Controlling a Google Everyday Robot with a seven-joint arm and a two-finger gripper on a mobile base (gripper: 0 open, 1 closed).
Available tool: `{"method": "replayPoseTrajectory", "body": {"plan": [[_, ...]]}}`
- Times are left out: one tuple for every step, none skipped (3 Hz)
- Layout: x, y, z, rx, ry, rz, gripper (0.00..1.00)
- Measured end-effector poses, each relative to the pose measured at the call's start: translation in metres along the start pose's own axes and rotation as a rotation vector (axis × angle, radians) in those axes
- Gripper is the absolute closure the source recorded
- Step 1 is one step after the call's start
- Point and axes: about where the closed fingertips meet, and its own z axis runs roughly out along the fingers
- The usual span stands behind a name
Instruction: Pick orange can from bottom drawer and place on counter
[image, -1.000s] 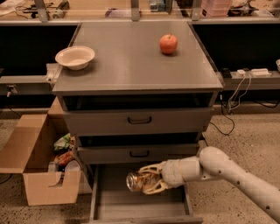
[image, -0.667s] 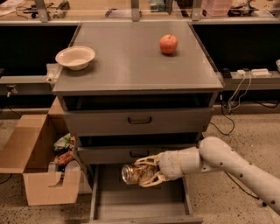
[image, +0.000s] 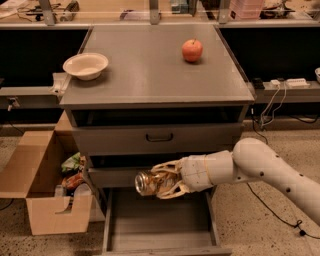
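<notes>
I am clamping my gripper (image: 169, 183) on the can (image: 146, 183), its long axis lying sideways, just over the open drawer (image: 160, 226), the table (image: 150, 75) waiting well above.

Counter (image: 150, 80): matte grey. On the counter: apple (image: 192, 50) orange-red, bowl (image: 85, 65) cream. Below the counter: cream-coloured gripper (image: 157, 181) closed around orange can (image: 143, 183), mottled orange-brown and silver. Bottom drawer (image: 160, 222), under the counter: plain grey. Cardboard box (image: 30, 175) beside the counter: tan.
</notes>
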Motion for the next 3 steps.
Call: {"method": "replayPoseTrajectory", "body": {"plan": [[-0.001, -0.013, -0.007, 0.035, -0.033, 0.016, 1.00], [-0.002, -0.060, -0.038, 0.138, -0.020, 0.049, 1.00], [0.004, -0.120, -0.075, 0.231, 0.029, 0.052, 1.00]]}}
